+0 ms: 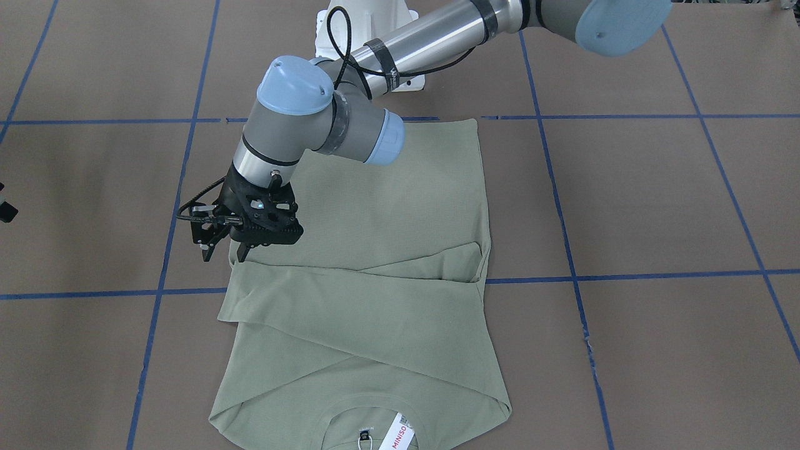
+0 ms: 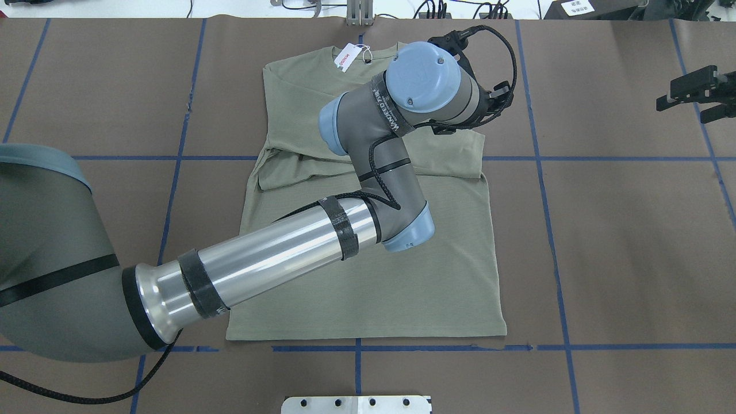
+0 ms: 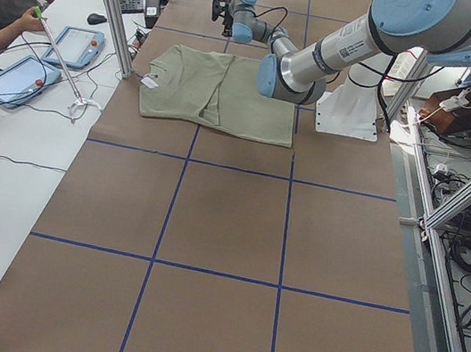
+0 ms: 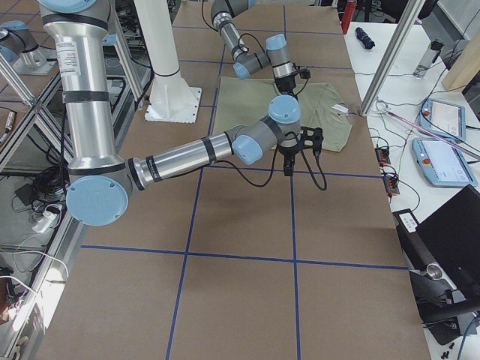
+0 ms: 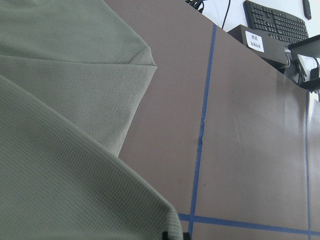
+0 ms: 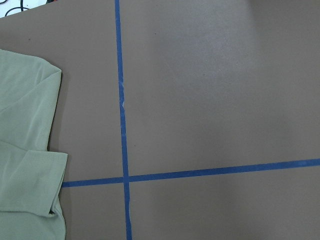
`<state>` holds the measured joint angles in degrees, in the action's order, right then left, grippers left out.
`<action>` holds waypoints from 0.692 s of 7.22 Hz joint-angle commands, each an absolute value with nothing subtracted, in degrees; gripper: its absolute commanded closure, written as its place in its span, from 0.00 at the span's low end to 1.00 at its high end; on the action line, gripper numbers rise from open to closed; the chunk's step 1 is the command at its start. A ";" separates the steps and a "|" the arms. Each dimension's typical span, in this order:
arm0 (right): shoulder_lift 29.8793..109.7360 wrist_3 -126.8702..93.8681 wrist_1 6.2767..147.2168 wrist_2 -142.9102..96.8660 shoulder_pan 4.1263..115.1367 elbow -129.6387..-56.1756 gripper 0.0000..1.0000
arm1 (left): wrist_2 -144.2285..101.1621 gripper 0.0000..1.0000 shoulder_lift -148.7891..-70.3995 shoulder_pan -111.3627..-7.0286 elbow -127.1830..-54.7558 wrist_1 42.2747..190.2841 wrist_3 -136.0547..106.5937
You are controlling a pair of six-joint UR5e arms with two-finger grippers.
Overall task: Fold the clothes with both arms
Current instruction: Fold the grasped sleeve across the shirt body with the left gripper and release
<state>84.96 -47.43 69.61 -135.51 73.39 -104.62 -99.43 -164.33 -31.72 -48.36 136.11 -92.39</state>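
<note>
Sleeve-folding stage: left gripper (image 1: pixel 242 251) at crossed sleeve (image 1: pixel 350 300) end of shirt (image 1: pixel 406 194), right gripper (image 2: pixel 687 95) aside over desk (image 1: pixel 656 200), left partly open, right wide open; next likely needs both at hem (image 2: pixel 368 332).

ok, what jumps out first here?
A sage-green shirt lies flat on the brown table, sleeves folded across its body, white hang tag at the collar. The left arm reaches across it, left pincer at a folded sleeve's end. The right pincer sits off to the side over bare table.
</note>
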 commanded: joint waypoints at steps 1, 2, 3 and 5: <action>84.29 -48.51 69.61 -135.44 72.52 -104.85 0.00 | -101.76 0.10 -162.70 -32.16 -54.19 134.31 -92.46; 84.46 -54.00 69.52 -134.48 69.12 -106.51 0.00 | -106.56 0.11 -158.42 -32.52 -61.02 130.03 -92.20; 84.55 -62.84 69.52 -131.95 64.38 -109.39 0.00 | -107.92 0.13 -152.55 -33.22 -69.78 125.90 -91.59; 86.56 -79.64 69.61 -118.36 49.82 -117.73 0.00 | -110.11 0.15 -138.50 -34.18 -89.28 118.69 -86.61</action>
